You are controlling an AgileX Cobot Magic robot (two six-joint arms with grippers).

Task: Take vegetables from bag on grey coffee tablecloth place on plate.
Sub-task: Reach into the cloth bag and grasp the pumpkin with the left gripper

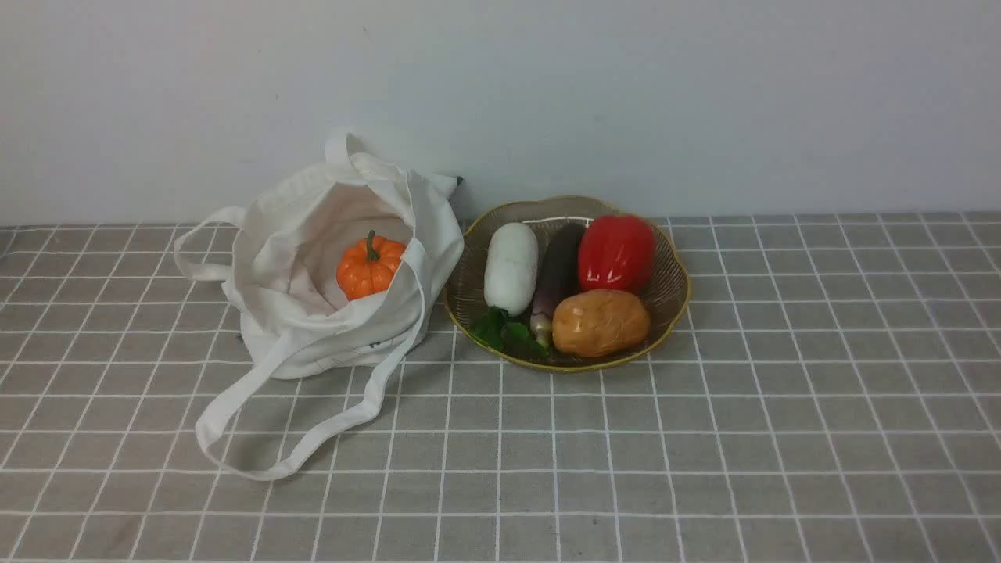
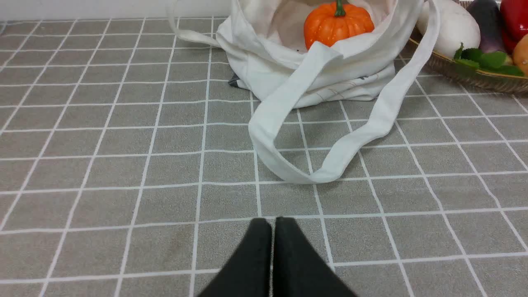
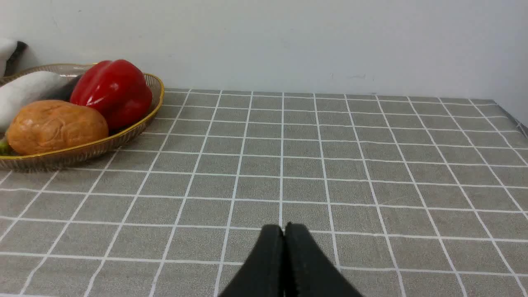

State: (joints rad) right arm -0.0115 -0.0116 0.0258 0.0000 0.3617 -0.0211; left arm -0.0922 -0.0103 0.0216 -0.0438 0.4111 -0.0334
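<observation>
Pumpkin (image 1: 369, 267) sits stem-up inside the open bag (image 1: 313, 328), well apart from both grippers.

Left gripper (image 2: 272, 220): black jaws pressed together, nothing held, low over the tablecloth (image 1: 704, 438) in front of the bag, short of its looped strap.

Right gripper (image 3: 284, 227): jaws together, empty, on the far side of the plate (image 1: 672, 293) from the bag.

Pumpkin is glossy, ribbed, orange, with a green stem. Bag is soft, crumpled white cloth. Plate is brown and ribbed with a wavy gold rim, just beside the bag. Cloth is matte grey with a white grid.

The grey coffee tablecloth (image 1: 704, 438) bears bag (image 1: 313, 344) and plate (image 1: 671, 293).
</observation>
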